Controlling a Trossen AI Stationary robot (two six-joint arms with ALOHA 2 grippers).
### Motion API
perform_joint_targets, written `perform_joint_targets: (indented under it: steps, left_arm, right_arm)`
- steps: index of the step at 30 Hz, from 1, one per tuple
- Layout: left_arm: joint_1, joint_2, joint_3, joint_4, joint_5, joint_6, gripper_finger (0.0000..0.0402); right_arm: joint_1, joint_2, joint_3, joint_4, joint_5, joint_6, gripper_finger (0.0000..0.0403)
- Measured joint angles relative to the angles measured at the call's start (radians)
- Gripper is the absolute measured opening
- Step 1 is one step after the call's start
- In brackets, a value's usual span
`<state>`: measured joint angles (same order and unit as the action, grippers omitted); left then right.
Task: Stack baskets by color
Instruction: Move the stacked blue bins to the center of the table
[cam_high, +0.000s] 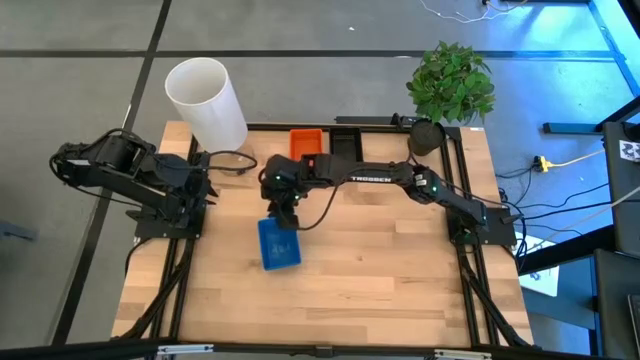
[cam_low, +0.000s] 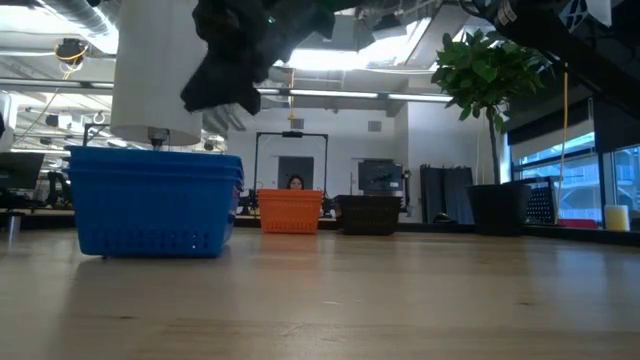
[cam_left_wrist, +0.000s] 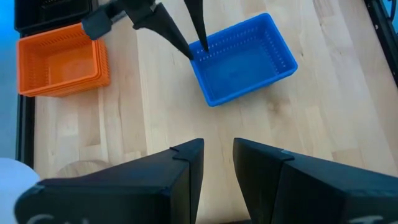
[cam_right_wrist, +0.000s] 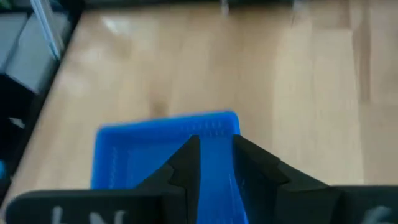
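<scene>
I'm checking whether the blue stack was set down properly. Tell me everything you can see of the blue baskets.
The blue baskets are shallow rectangular mesh plastic, with perforated walls and a solid rim. The low view shows a doubled rim, so at least two are nested. The stack sits upright and flat on the wooden table, near its middle, apart from the orange baskets at the far edge. The right gripper is above one short wall, jaws parted and clear of its rim.

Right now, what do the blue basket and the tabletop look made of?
The blue basket looks like moulded plastic, glossy, with perforated mesh walls and a solid rim. The tabletop looks like light wood in joined strips, smooth with a satin sheen; whether it is solid or veneered cannot be told.
</scene>
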<state>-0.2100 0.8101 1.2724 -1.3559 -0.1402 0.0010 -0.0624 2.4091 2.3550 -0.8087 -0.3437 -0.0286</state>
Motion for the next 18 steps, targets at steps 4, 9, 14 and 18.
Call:
perform_joint_targets:
  steps: [4,9,14,18]
  left_arm:
    - [0.000,0.000,0.000,0.001,0.000,0.000,0.0078]
    - [0.000,0.000,0.000,0.001,0.000,0.000,0.0078]
    - [0.000,0.000,0.000,0.002,0.000,0.001,0.0078]
    - [0.000,0.000,0.000,0.002,0.000,0.001,0.0078]
  right_arm:
    - [0.011,0.000,-0.008,0.140,-0.102,0.074,0.0083]
    - [0.044,0.029,-0.020,0.239,-0.121,0.044,0.0014]
    - [0.060,0.085,-0.021,0.322,-0.128,0.002,0.0003]
    - [0.081,0.136,-0.023,0.417,-0.158,-0.003,0.0001]
